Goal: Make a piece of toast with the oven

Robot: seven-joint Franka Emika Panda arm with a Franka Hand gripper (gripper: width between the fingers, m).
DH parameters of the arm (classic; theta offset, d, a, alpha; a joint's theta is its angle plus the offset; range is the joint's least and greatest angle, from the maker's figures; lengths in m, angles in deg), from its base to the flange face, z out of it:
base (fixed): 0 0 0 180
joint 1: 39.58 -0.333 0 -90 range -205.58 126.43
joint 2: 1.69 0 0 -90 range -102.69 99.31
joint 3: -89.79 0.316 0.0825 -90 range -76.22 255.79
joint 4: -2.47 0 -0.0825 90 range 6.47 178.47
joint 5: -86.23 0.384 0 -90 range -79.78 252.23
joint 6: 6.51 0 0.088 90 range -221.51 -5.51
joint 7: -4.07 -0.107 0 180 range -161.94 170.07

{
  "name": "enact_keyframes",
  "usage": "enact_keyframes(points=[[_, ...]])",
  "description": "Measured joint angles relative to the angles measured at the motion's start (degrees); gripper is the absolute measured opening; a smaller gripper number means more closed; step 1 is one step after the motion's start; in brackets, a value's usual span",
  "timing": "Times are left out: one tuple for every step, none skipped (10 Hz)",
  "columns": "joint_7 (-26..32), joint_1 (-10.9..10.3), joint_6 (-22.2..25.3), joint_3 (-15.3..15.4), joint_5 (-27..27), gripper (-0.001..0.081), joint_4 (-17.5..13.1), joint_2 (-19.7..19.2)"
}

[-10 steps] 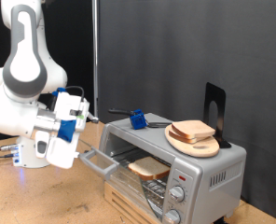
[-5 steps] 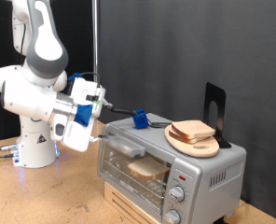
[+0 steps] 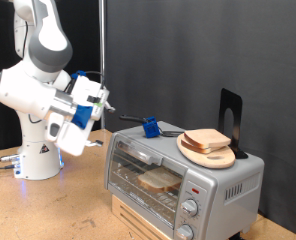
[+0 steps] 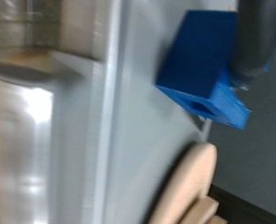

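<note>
The silver oven [image 3: 226, 186] stands at the exterior view's lower right with its glass door [image 3: 138, 172] shut. A slice of toast [image 3: 160, 180] lies on the rack inside, seen through the glass. Two more slices lie stacked on a round wooden board [image 3: 212, 157] on the oven's top. My gripper [image 3: 102, 103] hangs in the air just left of and above the oven's top left corner, holding nothing that shows. The wrist view shows the oven's top [image 4: 138, 140] and the board's edge [image 4: 189, 187]; my fingers do not show there.
A blue block [image 3: 148, 127] with a dark handle lies on the oven's top, and is large in the wrist view [image 4: 205, 65]. A black stand [image 3: 229, 112] rises behind the board. The oven sits on a wooden crate [image 3: 138, 215] on the table [image 3: 48, 210]. Black curtains hang behind.
The oven door, open a second ago, has swung up and is shut now. My gripper rose with it and has drawn back up and to the left.
</note>
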Motion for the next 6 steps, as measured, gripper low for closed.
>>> enact_keyframes(points=[[-0.9, 1.5, 0.8, -1.2, -2.7, 0.0799, 0.0, 0.4], [-1.0, 2.9, 1.7, -2.8, -4.2, 0.0799, 0.0, 0.7], [-1.0, 3.8, 2.5, -3.8, -4.7, 0.0799, 0.0, 1.1], [-1.0, 3.8, 2.5, -3.6, -4.7, 0.0799, 0.0, 1.1], [-1.6, 3.9, 7.0, -4.2, -7.8, 0.0799, -0.9, 0.7], [-3.2, 4.3, 13.6, -5.8, -13.1, 0.0799, -3.8, -0.9]])
